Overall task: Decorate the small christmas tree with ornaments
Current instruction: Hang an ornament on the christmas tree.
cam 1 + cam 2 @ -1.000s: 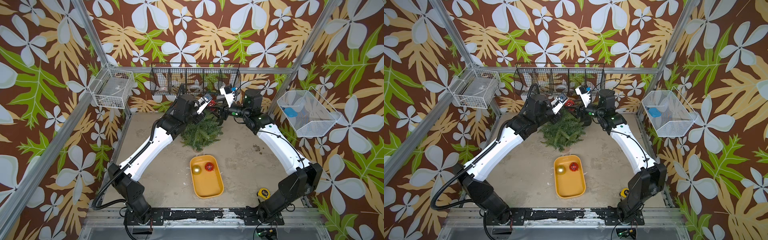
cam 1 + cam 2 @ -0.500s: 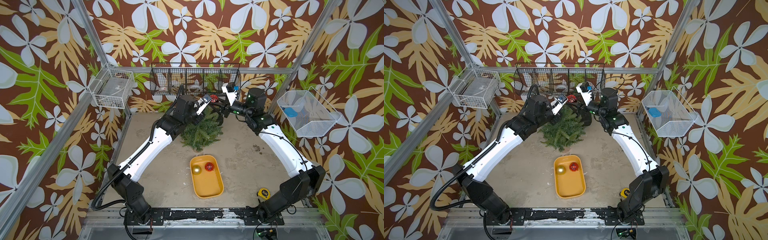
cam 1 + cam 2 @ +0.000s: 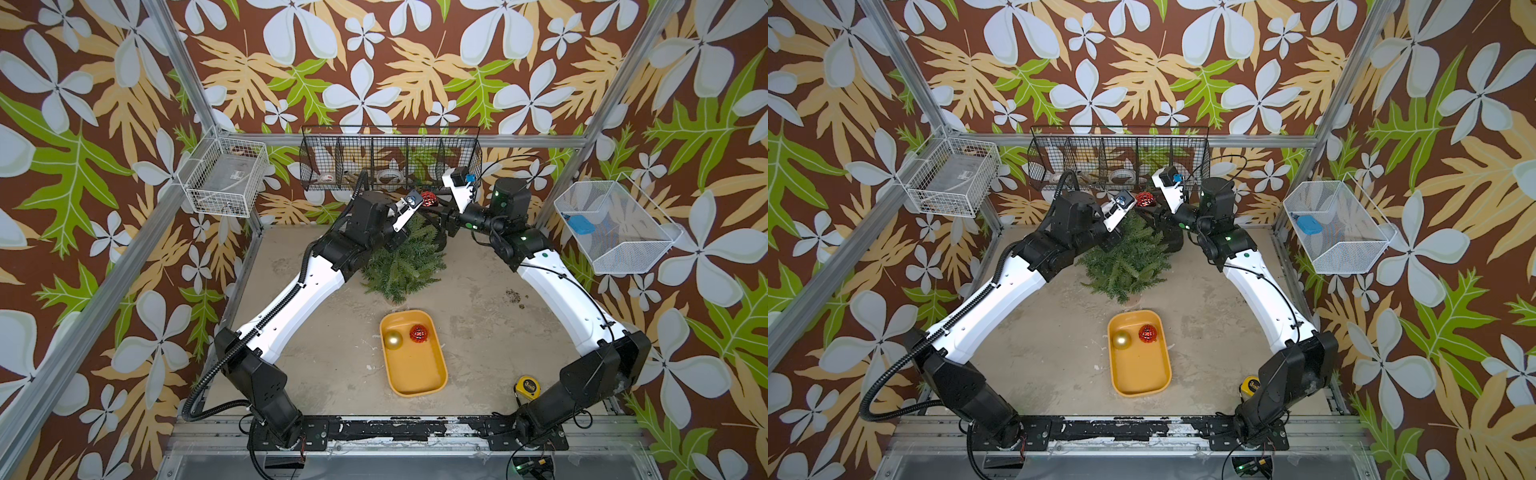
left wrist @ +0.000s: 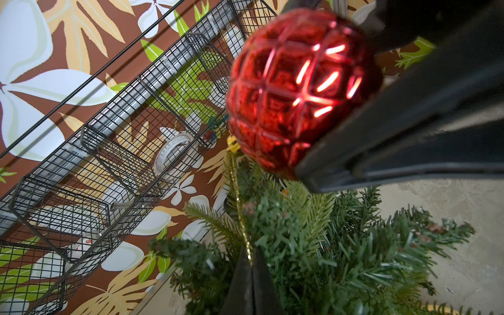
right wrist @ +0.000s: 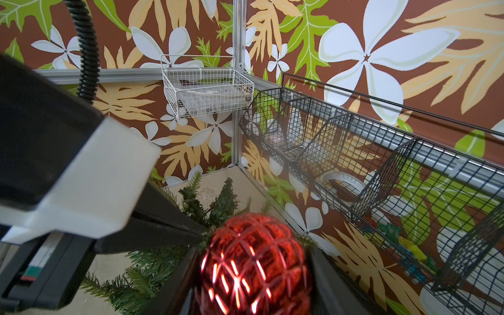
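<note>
The red bauble (image 3: 428, 198) has come up a touch in the last second and now sits just above the top of the small tree (image 3: 405, 266), carried between both arms. The right tool (image 5: 255, 253) is clamped round the ball. The left tool (image 4: 249, 268) is pressed together on its gold loop (image 4: 238, 196), pulled taut. To me they look set to hook it over a branch. The gold bauble (image 3: 392, 340) and second red bauble (image 3: 418, 333) wait in the yellow tray (image 3: 432, 380).

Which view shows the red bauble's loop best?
Left wrist: the loop runs from the red bauble to the shut left gripper. The right wrist shows the red bauble without its loop; in both top views it is too small to see.
</note>
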